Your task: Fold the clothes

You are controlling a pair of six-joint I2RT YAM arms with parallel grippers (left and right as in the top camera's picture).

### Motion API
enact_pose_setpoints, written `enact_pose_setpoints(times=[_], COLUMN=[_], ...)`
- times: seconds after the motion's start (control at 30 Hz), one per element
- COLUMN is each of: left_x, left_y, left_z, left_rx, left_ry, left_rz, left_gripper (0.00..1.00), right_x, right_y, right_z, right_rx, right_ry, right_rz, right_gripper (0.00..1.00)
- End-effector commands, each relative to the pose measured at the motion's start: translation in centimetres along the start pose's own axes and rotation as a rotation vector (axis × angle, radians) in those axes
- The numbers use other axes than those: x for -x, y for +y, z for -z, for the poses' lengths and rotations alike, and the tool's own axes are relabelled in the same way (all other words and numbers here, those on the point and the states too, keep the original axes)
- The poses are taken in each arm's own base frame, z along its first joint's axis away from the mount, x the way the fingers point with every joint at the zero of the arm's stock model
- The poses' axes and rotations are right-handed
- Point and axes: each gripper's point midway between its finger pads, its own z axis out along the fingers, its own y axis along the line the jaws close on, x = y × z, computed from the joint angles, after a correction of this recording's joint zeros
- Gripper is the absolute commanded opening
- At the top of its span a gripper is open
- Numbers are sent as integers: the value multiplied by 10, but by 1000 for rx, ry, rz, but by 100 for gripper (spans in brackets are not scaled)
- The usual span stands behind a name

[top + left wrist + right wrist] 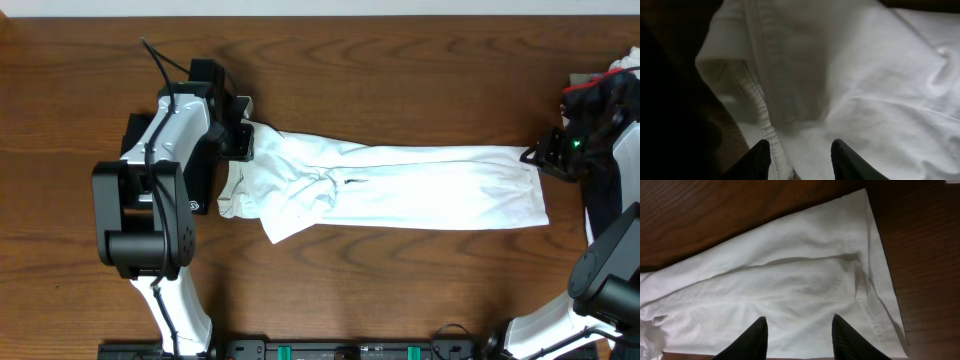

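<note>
The white shirt (420,185) lies as a long folded band across the table (400,60), stretched between my left claw (800,150) and my right claw (800,330). Both claws stand open over the cloth, and as far as I can see neither pinches anything. I judge the fabric light and limp: it will sag when lifted and may slide on the smooth wood. I would therefore take it by the stitched hem (875,295) at the right end, catching all layers together. At the left end a rumpled sleeve (295,205) bulges out of the band and could spoil a clean fold. My left arm also hides that end from above. A pile of other clothes (605,90) sits close behind the right claw, and I want to avoid snagging it.
</note>
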Motion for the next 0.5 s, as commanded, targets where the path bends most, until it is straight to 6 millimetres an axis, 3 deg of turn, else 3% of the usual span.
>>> enact_pose_setpoints(times=[0.0, 0.17, 0.33, 0.47], left_x=[0, 1, 2, 13], left_y=[3, 3, -6, -9], left_z=[-4, -4, 5, 29], left_rx=[1, 1, -42, -35], left_ry=[11, 7, -10, -76], left_rz=[13, 13, 11, 11], left_gripper=[38, 8, 6, 6], right_x=[7, 8, 8, 8], right_y=[6, 3, 1, 0], right_z=[12, 12, 12, 12], right_rx=[9, -7, -18, -22], right_ry=[-40, -42, -43, -43], right_rz=[0, 1, 1, 1], right_gripper=[41, 41, 41, 42])
